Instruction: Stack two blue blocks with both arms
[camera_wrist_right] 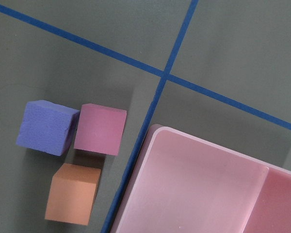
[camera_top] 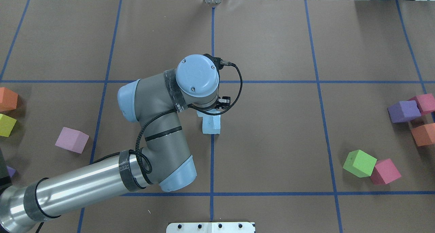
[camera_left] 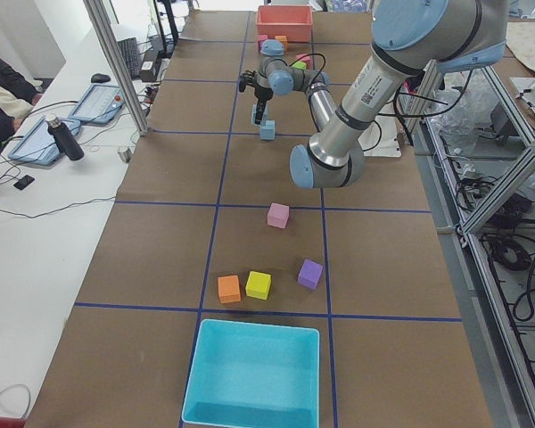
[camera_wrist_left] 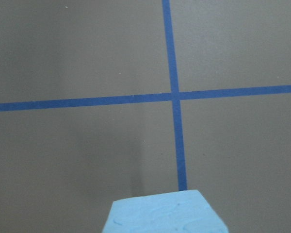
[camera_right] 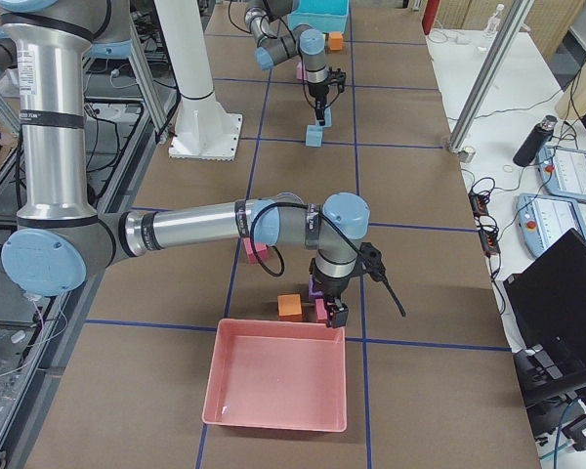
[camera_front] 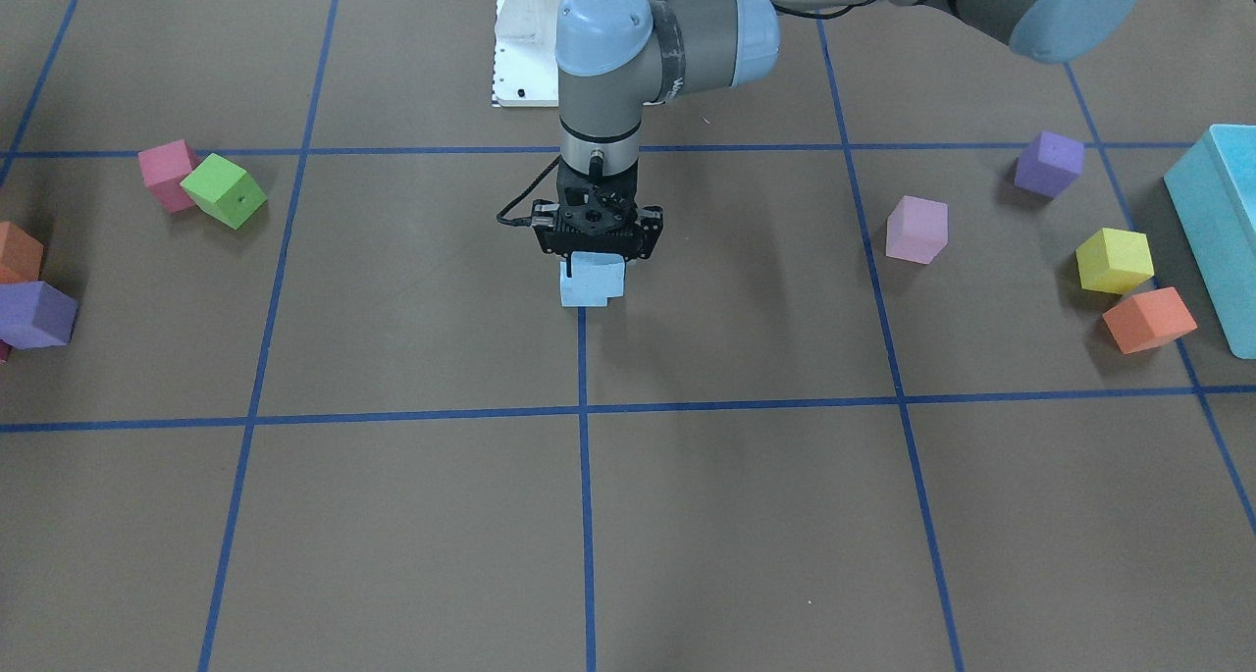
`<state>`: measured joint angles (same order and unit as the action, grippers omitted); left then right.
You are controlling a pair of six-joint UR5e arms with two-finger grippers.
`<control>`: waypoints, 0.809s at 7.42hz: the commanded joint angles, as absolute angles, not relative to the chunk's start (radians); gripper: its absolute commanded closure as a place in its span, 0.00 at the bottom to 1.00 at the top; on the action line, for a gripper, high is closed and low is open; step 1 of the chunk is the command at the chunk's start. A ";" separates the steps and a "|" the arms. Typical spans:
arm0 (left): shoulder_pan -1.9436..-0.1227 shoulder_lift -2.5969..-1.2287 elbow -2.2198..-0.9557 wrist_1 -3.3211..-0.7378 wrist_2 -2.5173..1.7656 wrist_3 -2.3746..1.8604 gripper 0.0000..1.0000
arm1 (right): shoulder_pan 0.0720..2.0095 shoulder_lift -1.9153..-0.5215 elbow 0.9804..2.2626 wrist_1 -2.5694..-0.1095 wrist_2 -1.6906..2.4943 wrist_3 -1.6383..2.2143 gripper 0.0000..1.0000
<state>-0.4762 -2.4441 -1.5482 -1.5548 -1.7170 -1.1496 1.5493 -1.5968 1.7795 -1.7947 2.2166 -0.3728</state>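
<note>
Upper blue block [camera_front: 592,272] at frame centre, clamped in left tool [camera_front: 596,252], not yet seated on lower blue block [camera_right: 315,138] — grip likely lining it up pending release. Right tool [camera_right: 334,315] parked low-centre by pink bin [camera_right: 273,386] — cannot tell its state.

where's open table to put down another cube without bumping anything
The whole row of squares on the operators' side of the table is bare. The centre is taken by the left arm over the blue blocks. Both ends are crowded: green cube, lilac cube and neighbours.
</note>
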 commanded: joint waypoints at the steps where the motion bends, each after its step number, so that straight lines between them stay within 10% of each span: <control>1: -0.445 -2.438 -1.542 -1.555 -1.706 -1.149 0.97 | 1.549 -1.597 1.779 -1.795 2.217 -0.373 0.00; 6: -0.440 -2.442 -1.537 -1.555 -1.713 -1.146 0.90 | 1.549 -1.598 1.781 -1.795 2.218 -0.373 0.00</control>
<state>-0.4402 -2.4404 -1.5383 -1.5555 -1.7114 -1.1471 1.5493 -1.5984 1.7807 -1.7948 2.2169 -0.3728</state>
